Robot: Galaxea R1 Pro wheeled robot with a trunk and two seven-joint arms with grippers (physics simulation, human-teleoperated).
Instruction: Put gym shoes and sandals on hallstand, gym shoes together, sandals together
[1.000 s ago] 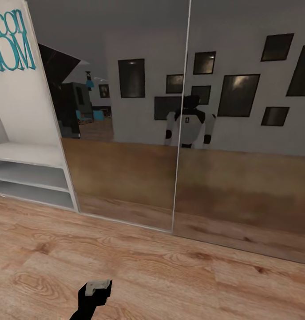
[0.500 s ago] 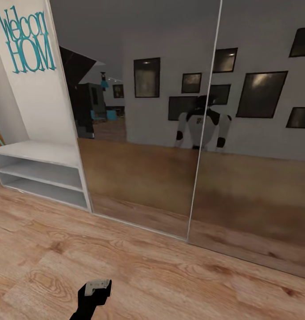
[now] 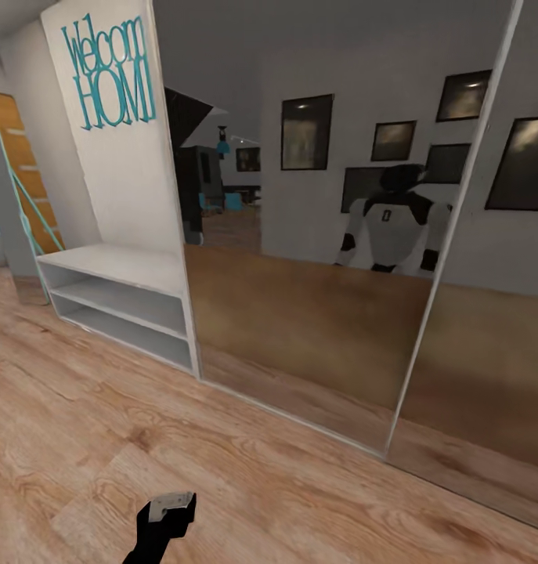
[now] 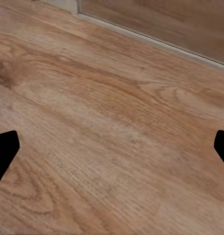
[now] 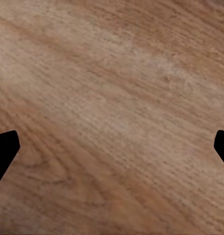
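The hallstand (image 3: 120, 268) stands at the left of the head view, a pale bench top over two long open shelves with nothing on them. Warm wood-plank corridor floor (image 3: 261, 478) spreads in front of it. The gym shoes and the sandals are out of view. My left arm (image 3: 168, 521) reaches in at the lower edge of the head view, low over the planks. In its wrist view my left gripper (image 4: 112, 152) is open over bare floor. My right gripper (image 5: 112, 152) is open too, with only planks between its fingers.
Glossy mirrored wardrobe doors (image 3: 323, 298) run right of the hallstand and reflect my own body (image 3: 390, 231) and framed pictures. A white panel with teal lettering (image 3: 112, 74) rises above the bench. A wood-framed door (image 3: 18, 180) stands at the far left.
The camera has swung to the left: the hallstand and mirror doors have slid rightward in the picture, bringing the whole bench and the door into view. My left arm keeps its place in the picture.
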